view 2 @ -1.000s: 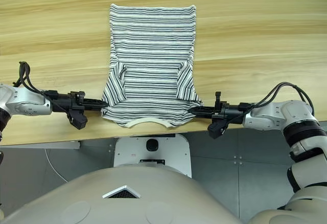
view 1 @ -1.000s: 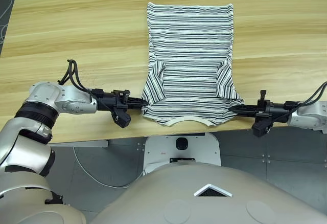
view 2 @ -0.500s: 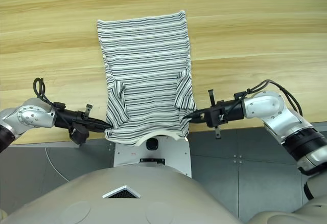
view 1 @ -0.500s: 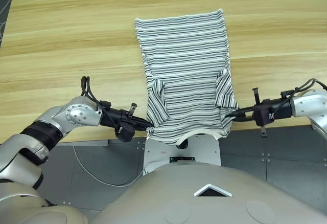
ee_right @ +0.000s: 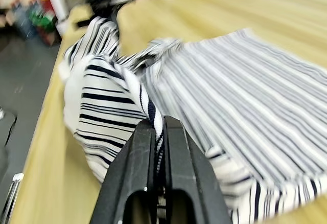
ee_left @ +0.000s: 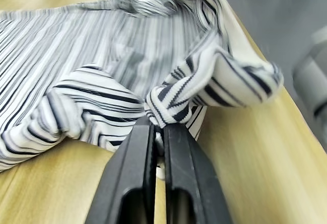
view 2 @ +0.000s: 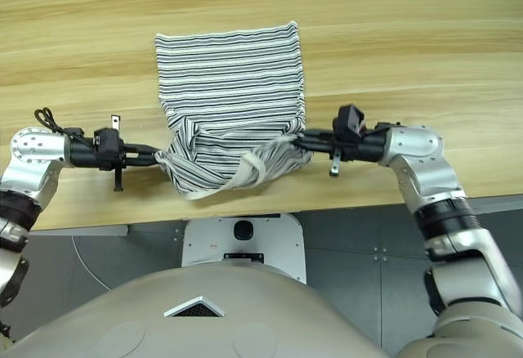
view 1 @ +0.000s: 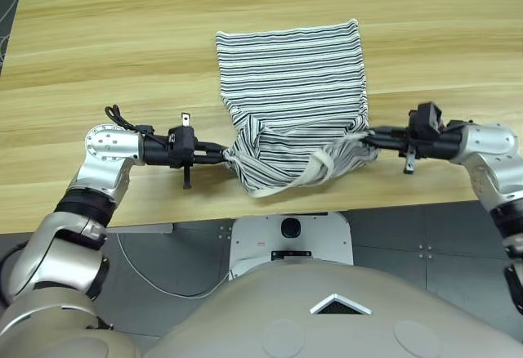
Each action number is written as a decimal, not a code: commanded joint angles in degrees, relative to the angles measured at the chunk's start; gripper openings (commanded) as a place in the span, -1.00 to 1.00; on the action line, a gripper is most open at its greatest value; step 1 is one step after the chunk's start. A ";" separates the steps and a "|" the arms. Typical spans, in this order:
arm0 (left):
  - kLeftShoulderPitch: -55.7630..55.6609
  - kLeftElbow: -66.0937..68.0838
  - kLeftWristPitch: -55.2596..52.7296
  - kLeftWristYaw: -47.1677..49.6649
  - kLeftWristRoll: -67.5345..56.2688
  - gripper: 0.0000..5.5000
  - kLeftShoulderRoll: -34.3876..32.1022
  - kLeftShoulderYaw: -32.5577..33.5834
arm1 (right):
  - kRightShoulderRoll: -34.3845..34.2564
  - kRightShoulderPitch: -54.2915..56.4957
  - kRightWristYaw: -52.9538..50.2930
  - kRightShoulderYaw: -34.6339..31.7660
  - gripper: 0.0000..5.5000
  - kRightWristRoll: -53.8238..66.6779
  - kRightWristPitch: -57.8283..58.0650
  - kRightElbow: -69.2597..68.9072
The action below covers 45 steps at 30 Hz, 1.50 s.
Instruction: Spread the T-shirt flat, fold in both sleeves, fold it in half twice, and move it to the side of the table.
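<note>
Left eye view: left pincer (view 1: 226,155) and right pincer (view 1: 364,137) grip T-shirt (view 1: 290,76).

readable text: none

no legible text, labels, numbers or signs in any view. the t-shirt (view 1: 292,72) carries plain stripes, and the table (view 1: 122,39) plain wood grain.
</note>
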State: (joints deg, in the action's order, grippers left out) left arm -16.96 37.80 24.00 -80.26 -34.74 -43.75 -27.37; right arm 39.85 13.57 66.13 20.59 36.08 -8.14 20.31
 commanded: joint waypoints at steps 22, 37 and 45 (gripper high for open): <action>-19.98 27.37 -13.56 13.10 10.50 -0.96 19.01 29.19 | -24.71 20.58 -24.61 -20.61 -0.96 -19.95 -11.07 32.16; -25.97 34.03 -5.35 34.69 24.62 -0.96 24.60 31.78 | -27.32 32.39 -49.81 -20.04 -0.96 -35.17 -7.17 49.12; -28.51 35.56 -5.22 42.19 27.98 -0.96 25.99 32.87 | -28.35 33.96 -53.33 -20.13 -0.96 -38.37 -6.44 52.34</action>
State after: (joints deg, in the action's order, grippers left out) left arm -44.26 72.29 18.99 -40.37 -8.54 -17.99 5.98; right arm 12.09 46.16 13.47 0.73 -1.73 -15.26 71.95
